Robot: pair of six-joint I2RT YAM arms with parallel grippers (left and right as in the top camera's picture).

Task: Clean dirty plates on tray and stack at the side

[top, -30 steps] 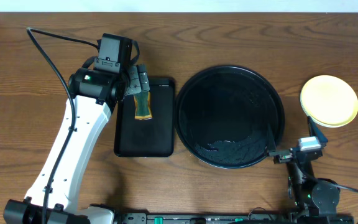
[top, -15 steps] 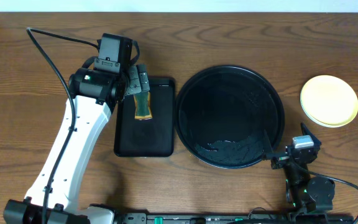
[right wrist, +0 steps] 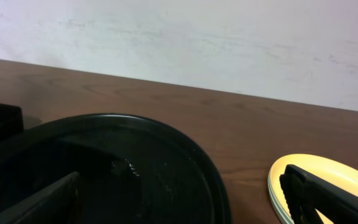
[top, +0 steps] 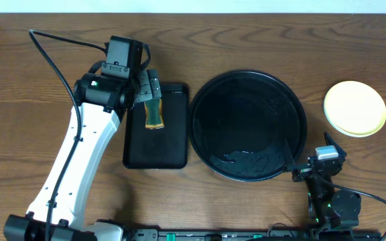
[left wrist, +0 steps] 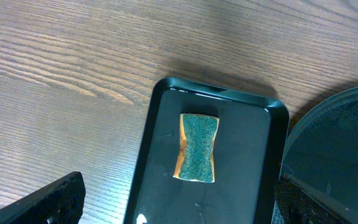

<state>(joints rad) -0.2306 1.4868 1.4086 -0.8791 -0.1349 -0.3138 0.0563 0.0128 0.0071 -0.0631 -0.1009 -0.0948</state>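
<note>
Nearest the robot's base, the right gripper (right wrist: pixel 180 180) hangs well above the table's front edge, just beside the near-right rim of the tray (top: pixel 246 107). Its jaws stand wide apart with nothing between them and touching nothing. In the right wrist view one dark finger (right wrist: pixel 42 202) shows at each lower corner.

The round black tray fills the middle of the table, and its glossy floor shows a few wet-looking glints toward the near side. To its right and well clear of its rim, the plates (top: pixel 354 108) sit stacked on the bare wood. The yellow one is on top, with a pale edge just showing under it (how many lie beneath cannot be counted).

Left of the tray, almost touching it, lies a smaller black rectangular tray (top: pixel 139 150). A green-faced sponge (left wrist: pixel 197 148) rests flat on its far half.

The left gripper (left wrist: pixel 180 186) hangs above that sponge with its jaws spread wide. They are clear of both the sponge and the rectangular tray, and they hold nothing.
</note>
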